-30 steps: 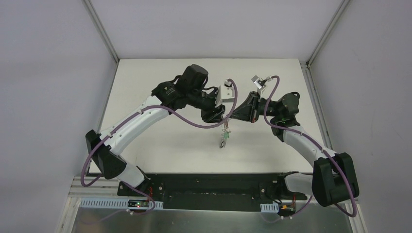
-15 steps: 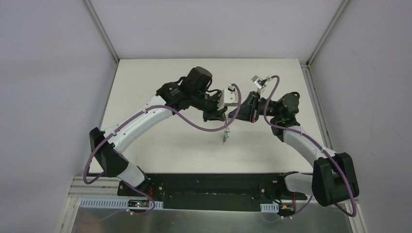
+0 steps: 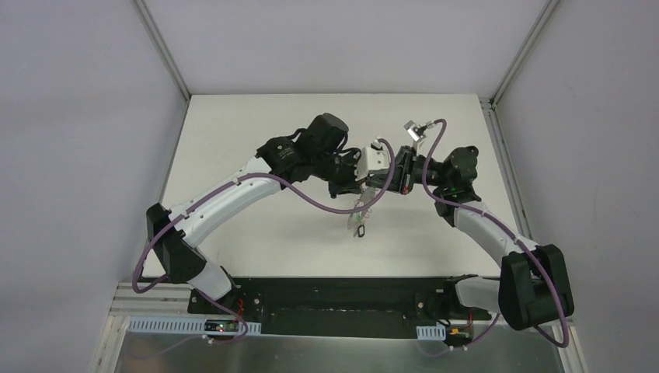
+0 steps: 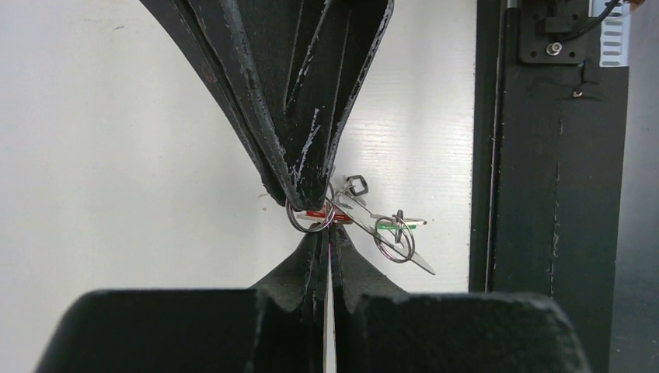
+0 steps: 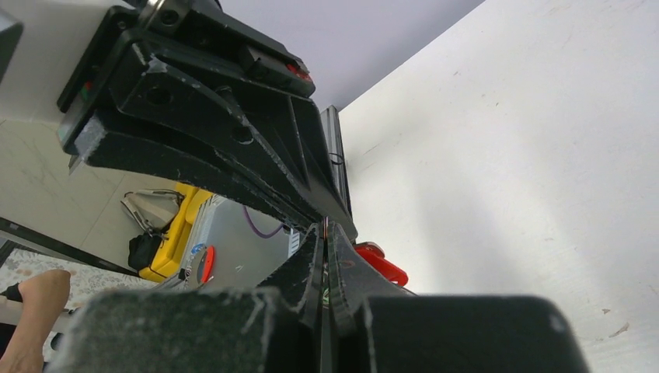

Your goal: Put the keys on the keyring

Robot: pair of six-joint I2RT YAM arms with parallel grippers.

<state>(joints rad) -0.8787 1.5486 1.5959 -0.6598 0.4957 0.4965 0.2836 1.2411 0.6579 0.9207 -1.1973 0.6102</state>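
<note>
Both grippers meet tip to tip above the table's middle. In the left wrist view my left gripper [image 4: 326, 233] is shut on the red key [image 4: 319, 214], which carries a small split ring [image 4: 309, 221]. My right gripper [image 4: 305, 186] comes from above, shut on what looks like the keyring [image 4: 388, 242], a thin grey strip seen edge-on. The green key [image 4: 410, 224] hangs on it by another small ring. In the top view the bundle [image 3: 358, 221] dangles below the left gripper [image 3: 359, 186] and right gripper [image 3: 373, 185]. The red key [image 5: 382, 266] shows beside my right gripper [image 5: 325, 229]. The black key shows at the bundle's lower end.
The white table [image 3: 256, 233] lies under the hanging bundle. A black base strip [image 4: 544, 194] runs along the table's near edge. White walls with metal corner posts [image 3: 163, 47] close in the sides and back.
My left gripper has shut beside the right gripper's tip. The hanging keys have swung and now tilt. The right arm has stayed put.
</note>
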